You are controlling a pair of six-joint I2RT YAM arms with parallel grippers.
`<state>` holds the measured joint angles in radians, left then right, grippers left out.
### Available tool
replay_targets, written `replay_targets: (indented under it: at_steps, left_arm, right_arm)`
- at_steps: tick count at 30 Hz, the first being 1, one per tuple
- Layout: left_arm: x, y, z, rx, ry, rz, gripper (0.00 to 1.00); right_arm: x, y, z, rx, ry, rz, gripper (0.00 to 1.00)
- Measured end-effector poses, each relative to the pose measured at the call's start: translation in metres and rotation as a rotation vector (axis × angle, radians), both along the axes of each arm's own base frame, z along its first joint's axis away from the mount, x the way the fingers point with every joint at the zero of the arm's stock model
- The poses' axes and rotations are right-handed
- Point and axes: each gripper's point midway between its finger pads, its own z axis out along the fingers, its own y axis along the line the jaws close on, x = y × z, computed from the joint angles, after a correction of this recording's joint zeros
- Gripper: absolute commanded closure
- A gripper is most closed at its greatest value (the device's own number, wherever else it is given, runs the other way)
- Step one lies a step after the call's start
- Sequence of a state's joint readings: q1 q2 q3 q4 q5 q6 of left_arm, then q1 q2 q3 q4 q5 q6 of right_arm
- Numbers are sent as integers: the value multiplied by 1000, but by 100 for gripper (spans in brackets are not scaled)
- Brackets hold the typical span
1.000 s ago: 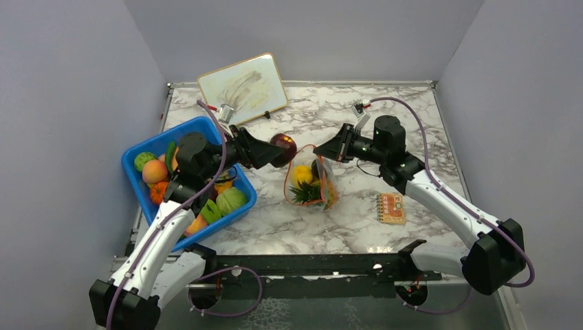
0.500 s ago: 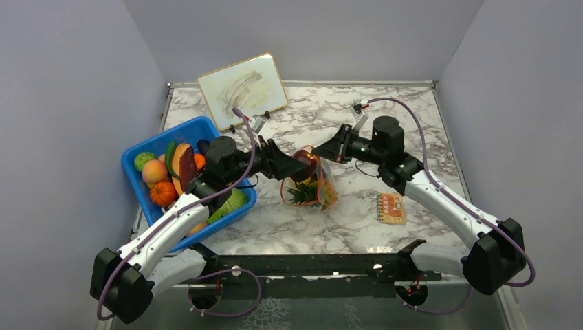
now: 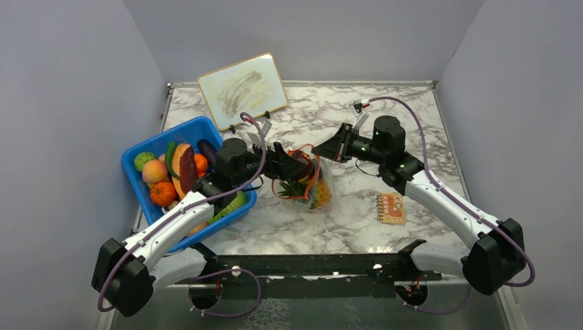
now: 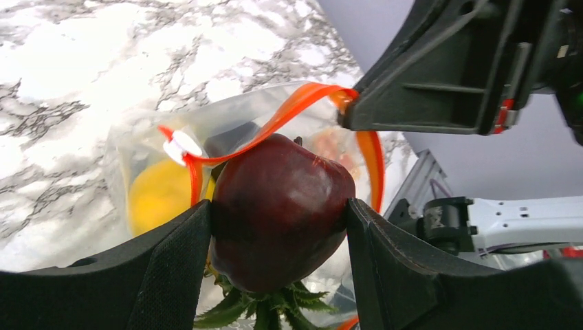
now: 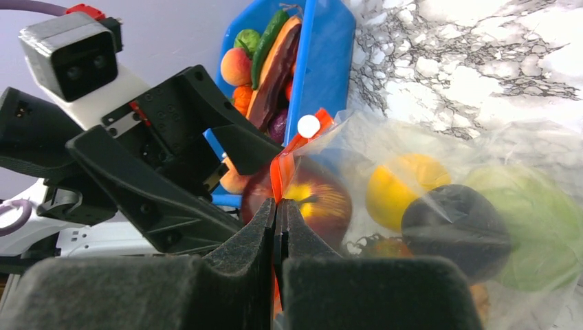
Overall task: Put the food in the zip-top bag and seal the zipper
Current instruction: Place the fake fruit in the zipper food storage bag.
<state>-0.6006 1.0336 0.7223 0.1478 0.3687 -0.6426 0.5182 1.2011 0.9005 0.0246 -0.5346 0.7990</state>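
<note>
My left gripper (image 4: 278, 207) is shut on a dark red apple (image 4: 275, 199) and holds it in the mouth of the clear zip-top bag (image 3: 320, 192), over spiky green leaves (image 4: 258, 317). The bag's orange-red zipper (image 4: 302, 104) loops around the apple. My right gripper (image 5: 277, 206) is shut on the zipper strip (image 5: 278, 168) at the bag's far rim and holds it up; from above it (image 3: 328, 152) sits just right of the bag. Inside the bag lie a yellow fruit (image 5: 402, 189), a dark round fruit (image 5: 454, 227) and a green one (image 5: 540, 227).
A blue tub (image 3: 161, 137) at the left holds several more toy fruits and vegetables. A framed whiteboard (image 3: 242, 86) leans at the back. A small orange notebook (image 3: 391, 207) lies right of the bag, near my right forearm.
My left arm lowered the apple into the bag's mouth. My right gripper stayed put on the zipper.
</note>
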Motion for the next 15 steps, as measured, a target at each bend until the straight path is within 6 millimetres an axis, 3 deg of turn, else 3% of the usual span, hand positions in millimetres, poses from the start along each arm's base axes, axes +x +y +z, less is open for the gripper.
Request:
replay_targets:
  at_steps: [3,6,15]
  left_arm:
    - [1,-3,-12,34,16,4,63]
    - [2,-5,-21,63,25,13,55]
    - [5,-3,-22,114,1,32,18]
  right_arm:
    - [-2,2,1,2,-7,13,99]
    - [-5,4,2,2,-12,26,99]
    - [-7,6,2,4,-18,36,99]
